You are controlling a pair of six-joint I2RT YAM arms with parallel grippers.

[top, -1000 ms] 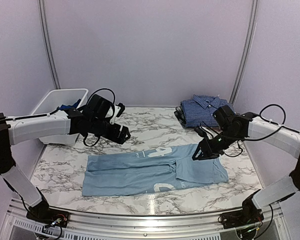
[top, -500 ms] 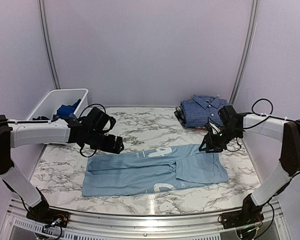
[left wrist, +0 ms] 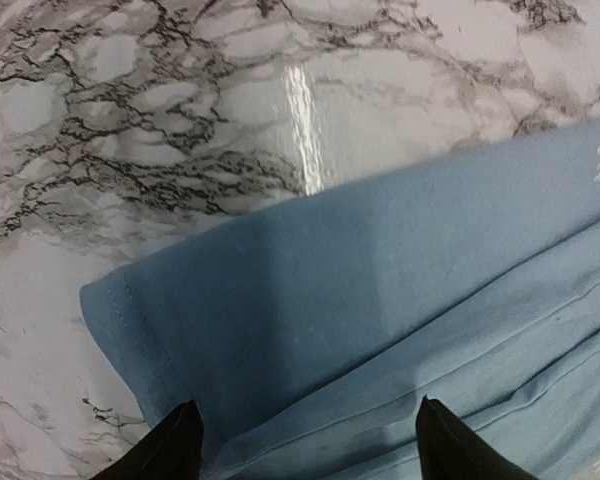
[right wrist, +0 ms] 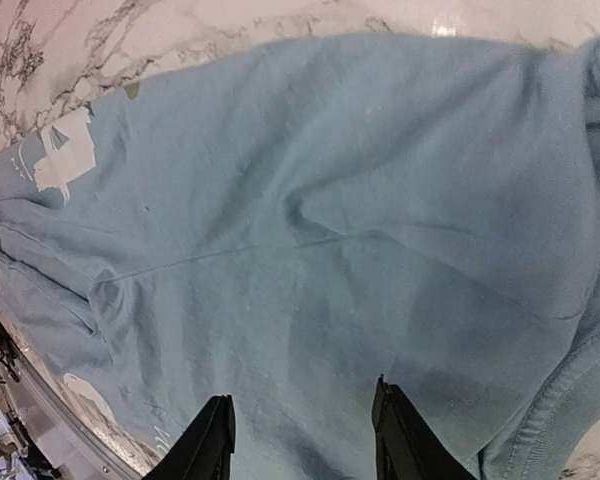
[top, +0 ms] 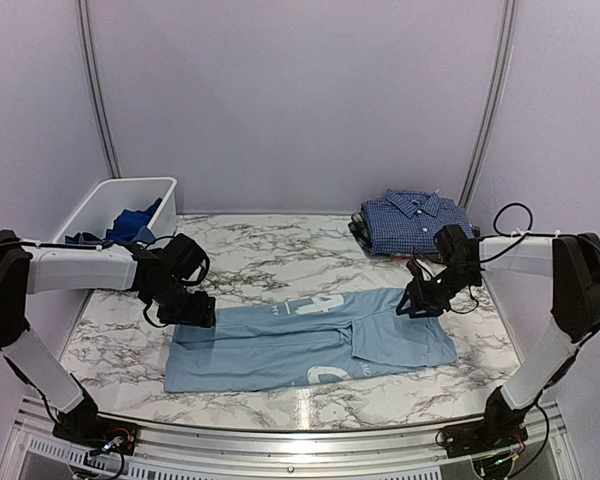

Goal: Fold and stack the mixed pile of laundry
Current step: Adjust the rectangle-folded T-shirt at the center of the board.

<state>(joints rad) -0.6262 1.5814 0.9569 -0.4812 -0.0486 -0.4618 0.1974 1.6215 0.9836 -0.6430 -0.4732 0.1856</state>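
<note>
- The light blue T-shirt (top: 310,340) lies flat across the near middle of the marble surface (top: 280,250), folded in on itself lengthwise, with white print showing on top.
- Its left edge is a straight stitched hem. In the left wrist view, the far corner of that hem lies on bare marble.
- The left tool (top: 195,312) sits low at that far-left corner. Its fingers (left wrist: 180,445) are spread wide over the cloth and have hold of nothing.
- The right tool (top: 420,303) is down at the shirt's far-right corner. Its fingers (right wrist: 215,440) are partly apart above the fabric, with no cloth pinched between them. I cannot tell whether the tips touch the fabric.
- A broad band of bare marble runs behind the shirt to the back wall, and a narrower strip runs along the front edge.
- The navy small-check button shirt (top: 412,220) sits folded at the far right corner, with a darker piece showing beneath it. It is just behind the right arm and apart from the T-shirt.
- The white bin (top: 100,200) stands at the far left edge, behind the left arm, with a royal blue garment (top: 132,217) bunched inside.
</note>
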